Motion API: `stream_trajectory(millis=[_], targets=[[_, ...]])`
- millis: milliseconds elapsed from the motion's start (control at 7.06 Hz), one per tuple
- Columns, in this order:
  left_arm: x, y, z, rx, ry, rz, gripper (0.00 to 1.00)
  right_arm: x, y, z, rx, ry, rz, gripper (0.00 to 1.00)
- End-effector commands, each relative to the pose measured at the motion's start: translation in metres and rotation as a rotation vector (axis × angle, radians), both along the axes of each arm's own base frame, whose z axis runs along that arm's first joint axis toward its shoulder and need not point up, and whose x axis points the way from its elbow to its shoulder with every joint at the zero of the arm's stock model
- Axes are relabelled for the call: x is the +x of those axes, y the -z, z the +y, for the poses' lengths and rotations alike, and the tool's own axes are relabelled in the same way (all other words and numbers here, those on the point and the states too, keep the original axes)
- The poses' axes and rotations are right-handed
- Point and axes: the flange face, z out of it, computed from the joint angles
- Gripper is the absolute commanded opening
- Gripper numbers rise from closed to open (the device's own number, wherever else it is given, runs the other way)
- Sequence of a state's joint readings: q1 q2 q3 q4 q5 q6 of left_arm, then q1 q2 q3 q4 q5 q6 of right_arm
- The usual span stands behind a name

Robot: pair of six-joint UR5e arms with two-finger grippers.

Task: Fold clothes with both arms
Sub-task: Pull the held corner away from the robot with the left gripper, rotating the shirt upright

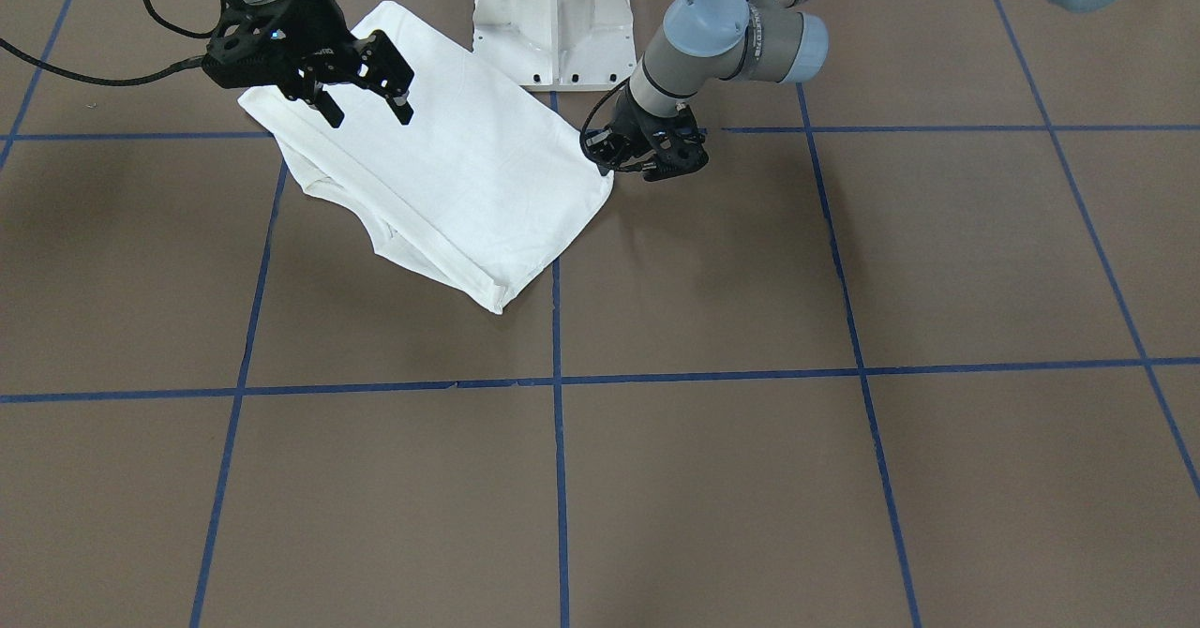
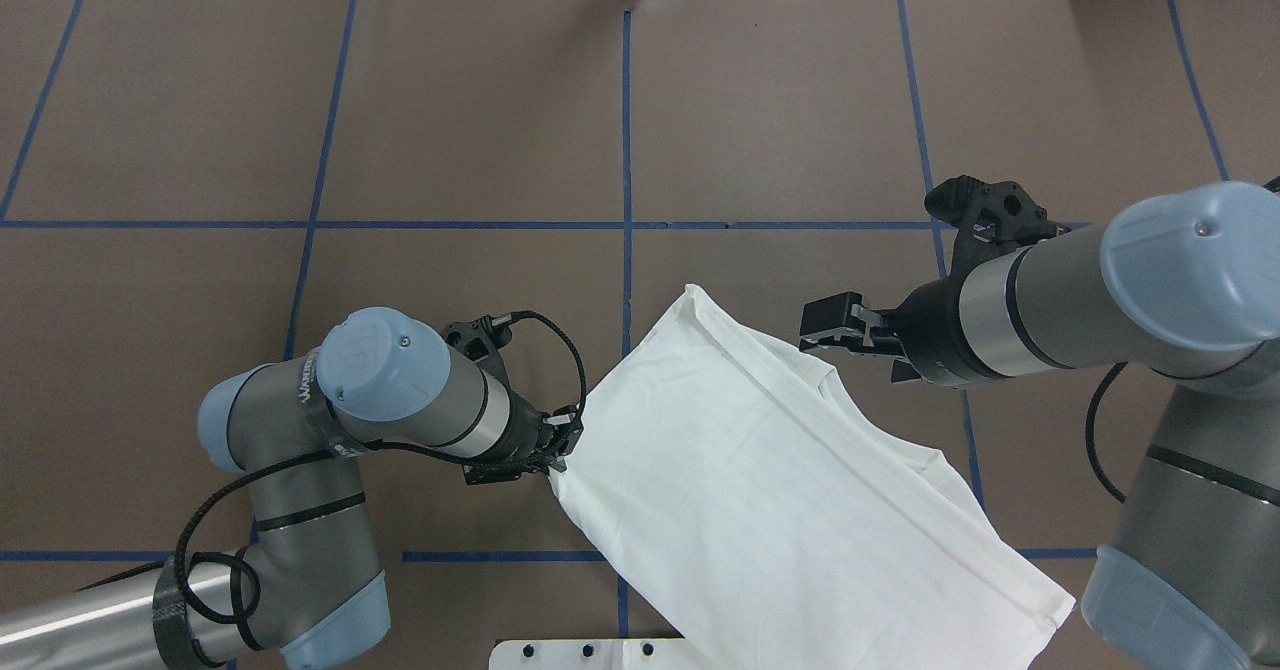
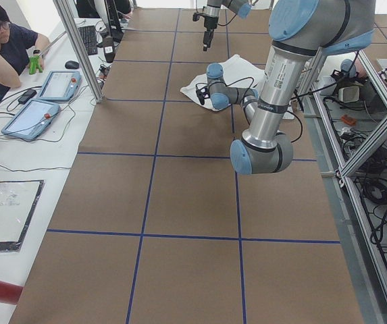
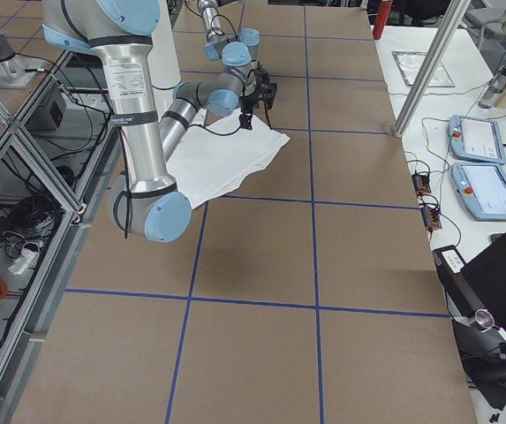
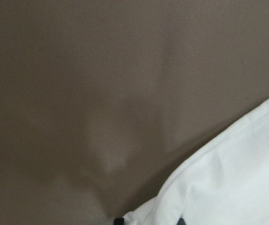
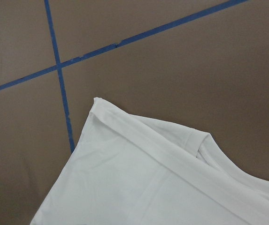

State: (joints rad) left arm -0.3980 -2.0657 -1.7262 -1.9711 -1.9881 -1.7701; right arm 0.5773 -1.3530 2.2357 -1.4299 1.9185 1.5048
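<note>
The clothes are one white shirt [image 1: 450, 178], folded into a slanted oblong on the brown table close to the robot's base; it also shows in the overhead view [image 2: 760, 480]. My left gripper [image 1: 609, 161] is low on the table at one corner of the shirt and is shut on that corner [image 2: 562, 450]. White cloth [image 5: 228, 178] fills the lower right of the left wrist view. My right gripper [image 1: 370, 114] hangs open above the opposite end of the shirt with nothing between its fingers. A doubled hem edge of the shirt [image 6: 148, 187] shows in the right wrist view.
The white pedestal base [image 1: 553, 19] stands just behind the shirt. Blue tape lines [image 1: 559, 375] divide the brown table into squares. At the table's far side a person [image 3: 4, 47] sits at a desk with tablets [image 3: 38, 101] and metal posts [image 3: 78, 47].
</note>
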Motion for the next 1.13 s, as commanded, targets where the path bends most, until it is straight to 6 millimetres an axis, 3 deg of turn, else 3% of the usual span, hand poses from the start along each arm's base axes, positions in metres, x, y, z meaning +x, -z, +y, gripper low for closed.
stream_trajectory(millis=[0, 142, 566, 850, 991], targets=[[-0.033, -0.004, -0.052, -0.023, 0.069, -0.040, 0.00, 0.002, 0.000, -0.003, 0.005, -0.014, 0.004, 1.00], [-0.039, -0.007, -0.074, -0.008, 0.097, -0.057, 0.00, 0.002, 0.000, -0.003, 0.006, -0.017, 0.003, 1.00], [-0.037, -0.004, -0.190, 0.092, 0.183, -0.142, 0.00, -0.013, 0.001, -0.018, 0.014, -0.045, 0.018, 1.00], [-0.060, -0.008, -0.258, 0.185, 0.211, -0.197, 0.00, -0.013, 0.001, -0.019, 0.017, -0.051, 0.020, 1.00], [-0.058, -0.002, -0.285, 0.218, 0.220, -0.215, 0.00, -0.012, 0.002, -0.019, 0.018, -0.050, 0.018, 1.00]])
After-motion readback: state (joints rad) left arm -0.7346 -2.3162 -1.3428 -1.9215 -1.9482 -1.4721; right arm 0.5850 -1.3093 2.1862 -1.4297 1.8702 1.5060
